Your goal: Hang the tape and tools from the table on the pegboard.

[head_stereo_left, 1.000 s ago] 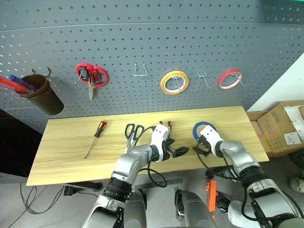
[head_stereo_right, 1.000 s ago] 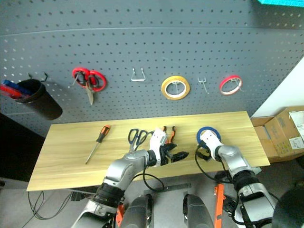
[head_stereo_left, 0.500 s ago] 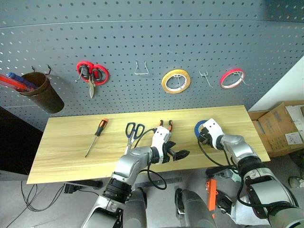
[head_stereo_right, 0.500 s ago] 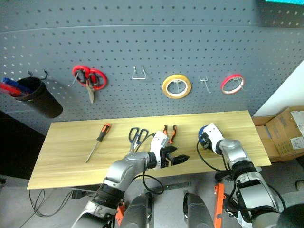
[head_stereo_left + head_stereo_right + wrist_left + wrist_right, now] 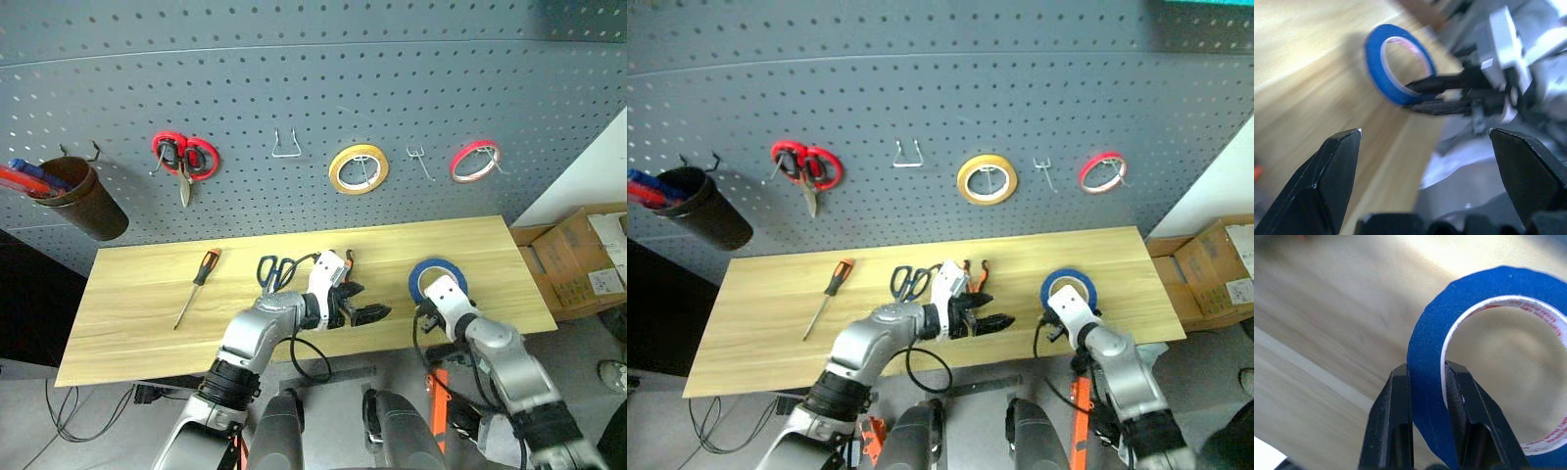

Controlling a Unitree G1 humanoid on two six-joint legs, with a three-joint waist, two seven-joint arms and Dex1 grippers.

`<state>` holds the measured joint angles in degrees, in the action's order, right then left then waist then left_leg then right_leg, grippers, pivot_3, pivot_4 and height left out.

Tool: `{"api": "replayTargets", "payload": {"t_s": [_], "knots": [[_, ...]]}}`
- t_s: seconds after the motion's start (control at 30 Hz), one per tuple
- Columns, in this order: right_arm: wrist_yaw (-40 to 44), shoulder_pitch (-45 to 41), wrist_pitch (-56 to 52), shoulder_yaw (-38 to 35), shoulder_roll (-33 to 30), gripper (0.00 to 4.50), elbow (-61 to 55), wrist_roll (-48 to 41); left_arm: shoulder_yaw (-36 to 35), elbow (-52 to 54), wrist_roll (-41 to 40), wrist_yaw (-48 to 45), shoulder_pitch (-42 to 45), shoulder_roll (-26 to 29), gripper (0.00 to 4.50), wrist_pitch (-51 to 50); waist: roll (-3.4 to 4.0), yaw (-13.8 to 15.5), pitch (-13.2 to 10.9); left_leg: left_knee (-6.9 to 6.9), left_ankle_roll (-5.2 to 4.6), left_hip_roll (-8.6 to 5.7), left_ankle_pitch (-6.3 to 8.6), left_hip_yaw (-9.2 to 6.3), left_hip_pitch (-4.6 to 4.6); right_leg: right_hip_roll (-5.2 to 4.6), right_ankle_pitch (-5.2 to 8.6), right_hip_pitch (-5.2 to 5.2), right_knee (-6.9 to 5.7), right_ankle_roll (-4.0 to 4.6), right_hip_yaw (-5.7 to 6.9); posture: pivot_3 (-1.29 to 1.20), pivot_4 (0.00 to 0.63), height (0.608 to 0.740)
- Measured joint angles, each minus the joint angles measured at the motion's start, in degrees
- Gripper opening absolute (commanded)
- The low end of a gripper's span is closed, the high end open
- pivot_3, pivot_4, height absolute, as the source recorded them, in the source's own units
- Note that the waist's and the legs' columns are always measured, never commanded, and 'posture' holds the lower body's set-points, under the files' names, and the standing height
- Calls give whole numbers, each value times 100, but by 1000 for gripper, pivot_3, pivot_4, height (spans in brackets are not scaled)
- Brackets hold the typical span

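Note:
The blue tape (image 5: 438, 279) is off the table (image 5: 137, 318), over its front right part. My right gripper (image 5: 1427, 418) is shut on the tape's (image 5: 1484, 347) rim, one finger outside the ring and one inside. My left gripper (image 5: 368, 314) hovers open over the table's front middle, pointing right toward the tape (image 5: 1393, 63), with nothing between its fingers. The dark-blue-handled scissors (image 5: 273, 270) lie just left of it. The pliers (image 5: 347, 258) lie partly behind it. Further left lies the screwdriver (image 5: 198, 281). The pegboard (image 5: 294, 78) rises behind the table.
On the pegboard hang red-handled scissors (image 5: 184, 157), a yellow roll (image 5: 359, 168), a red roll (image 5: 475, 161) and a brown cup (image 5: 86, 199). Bare hooks (image 5: 286, 146) (image 5: 420, 160) sit between them. Cardboard boxes (image 5: 583, 259) stand right of the table.
My right gripper has shut on the blue tape, lifted it off the table and drawn it back toward the front edge. My left gripper rose slightly and stays open.

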<state>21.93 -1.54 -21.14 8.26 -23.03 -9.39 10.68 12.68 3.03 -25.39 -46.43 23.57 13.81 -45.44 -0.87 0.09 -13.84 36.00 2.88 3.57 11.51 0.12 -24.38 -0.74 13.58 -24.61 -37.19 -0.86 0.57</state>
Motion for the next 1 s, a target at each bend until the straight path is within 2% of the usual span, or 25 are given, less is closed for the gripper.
{"api": "replayTargets", "payload": {"t_s": [0.17,0.27,0.37,0.57,0.63,0.77,1.0], "knots": [[-868,480,568,261,97,558,-607,802,-607,554,-663,-291,19,605,4500,-523,-17,-77,317,5,5,-2,3,7,11,1,-7,6,3,-1,-5,-23,43,740],[-1370,32,1011,241,116,558,-408,1119,-1187,553,-1075,-83,267,540,4500,-733,-40,-146,401,20,9,-9,-3,2,34,1,-32,42,21,5,-9,-13,26,740],[-1645,-537,1655,246,86,558,65,1293,-1568,503,-1312,187,552,379,4500,-785,-93,-164,538,41,7,-12,-5,0,49,0,-27,68,23,23,-14,1,16,740],[-1904,-1563,3170,421,-11,558,1357,1412,-1639,89,-1219,365,718,355,4500,-531,-120,-187,695,44,6,-17,-5,-2,60,4,-46,88,19,-6,-28,41,0,740],[-1876,-1843,3556,448,-5,558,1795,1375,-1633,65,-1191,432,723,335,4500,-463,-121,-177,705,39,6,-16,-5,-6,59,8,-47,87,19,-7,-28,44,0,740],[-1327,-2324,4095,430,89,558,2693,729,-1615,57,-1142,527,729,274,4500,-313,-120,-173,713,38,6,-13,-5,-8,60,12,-48,88,14,-6,-31,68,0,740],[-363,-2733,4181,286,128,558,3684,-153,-1615,59,-1131,658,726,280,4500,-275,-118,-150,717,42,5,-13,-6,-3,67,13,-52,91,5,-6,-40,96,0,740]]}}
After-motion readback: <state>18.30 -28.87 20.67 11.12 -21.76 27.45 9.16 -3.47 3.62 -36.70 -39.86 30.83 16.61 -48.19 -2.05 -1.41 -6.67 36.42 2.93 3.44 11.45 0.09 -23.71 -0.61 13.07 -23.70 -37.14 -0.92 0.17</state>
